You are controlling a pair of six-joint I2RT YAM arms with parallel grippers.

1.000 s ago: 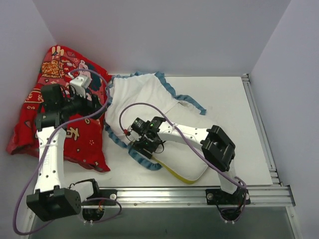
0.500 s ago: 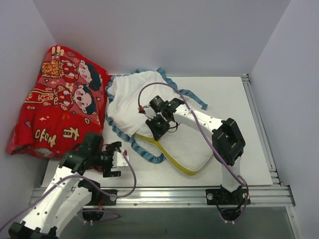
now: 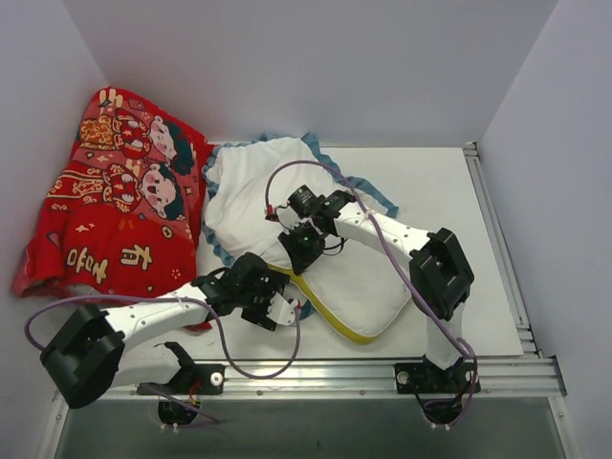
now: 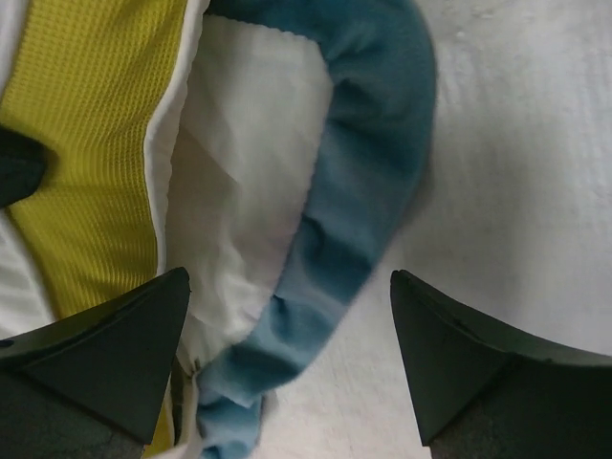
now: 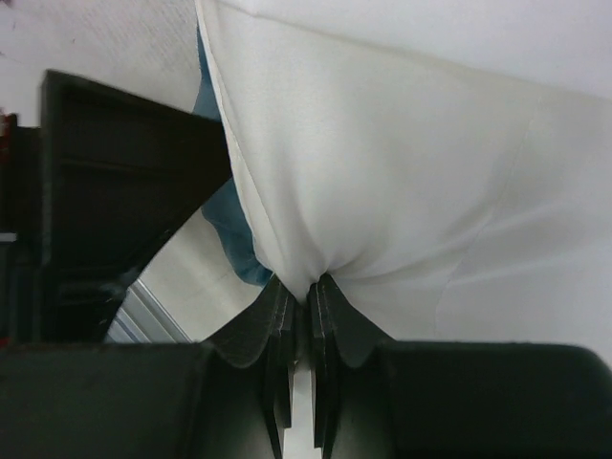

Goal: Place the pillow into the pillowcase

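The white pillow [image 3: 359,282] with yellow piping [image 3: 320,306] lies mid-table, its upper left part under the pillowcase [image 3: 244,191], which shows its white inside and blue ruffle. My right gripper [image 3: 304,251] is shut on a pinch of the pillowcase's white fabric [image 5: 382,163] at the mouth edge, over the pillow. My left gripper [image 3: 279,311] is open and low by the mouth's near corner. In the left wrist view the blue ruffle [image 4: 359,210] and white fabric [image 4: 239,182] lie between its fingers [image 4: 143,344], with the yellow piping [image 4: 86,143] to the left.
A red cartoon-figure cloth [image 3: 115,210] is heaped at the back left against the wall. White walls close the back and sides. A metal rail [image 3: 382,368] runs along the near edge. Bare table [image 3: 440,191] shows right of the pillow.
My left arm swung from over the red cloth down to the front and reached to the ruffle by the pillow. My right gripper shut on the white fabric and drew it back over the pillow.
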